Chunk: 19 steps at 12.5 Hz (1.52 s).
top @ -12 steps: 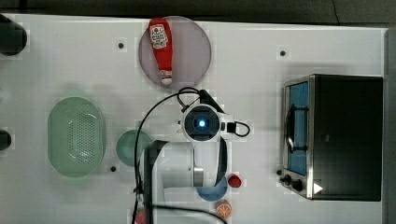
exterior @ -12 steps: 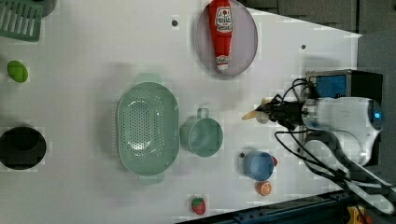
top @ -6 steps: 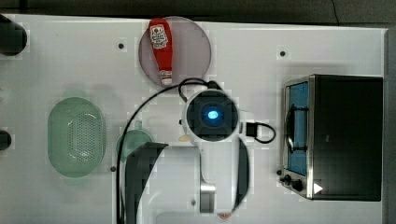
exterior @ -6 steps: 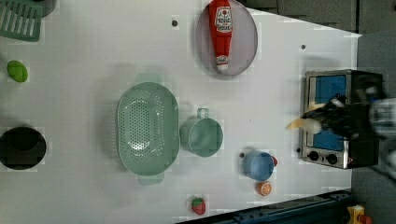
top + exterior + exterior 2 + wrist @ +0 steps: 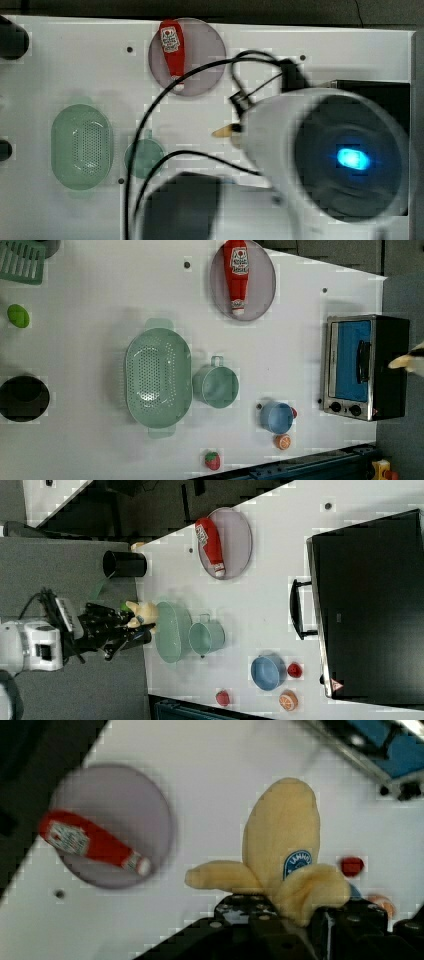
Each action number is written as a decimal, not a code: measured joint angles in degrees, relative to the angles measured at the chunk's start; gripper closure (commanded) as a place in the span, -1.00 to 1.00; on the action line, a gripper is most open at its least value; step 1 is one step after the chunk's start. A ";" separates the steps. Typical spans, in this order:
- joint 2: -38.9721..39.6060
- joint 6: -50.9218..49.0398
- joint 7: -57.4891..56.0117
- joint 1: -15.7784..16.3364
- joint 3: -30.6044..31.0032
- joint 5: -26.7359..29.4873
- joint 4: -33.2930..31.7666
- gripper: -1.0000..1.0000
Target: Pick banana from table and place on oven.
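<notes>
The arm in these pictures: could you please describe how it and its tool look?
The arm is bulky and white, with a round dark cap lit by a blue light in the top view. Black cables loop beside it. The tool is black, on a white wrist block; the wrist view shows small bolts on its dark body.

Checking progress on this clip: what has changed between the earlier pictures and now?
The gripper, shut on the pale yellow toy banana, has carried it off the white table toward the black-topped toaster oven; in the left view the banana's tip is now near the oven's right edge. The red ketchup bottle, green colander and blue bowl stayed put.
</notes>
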 measured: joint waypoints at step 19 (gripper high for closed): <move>27.12 21.41 -50.65 -3.81 -31.14 2.28 0.00 -0.84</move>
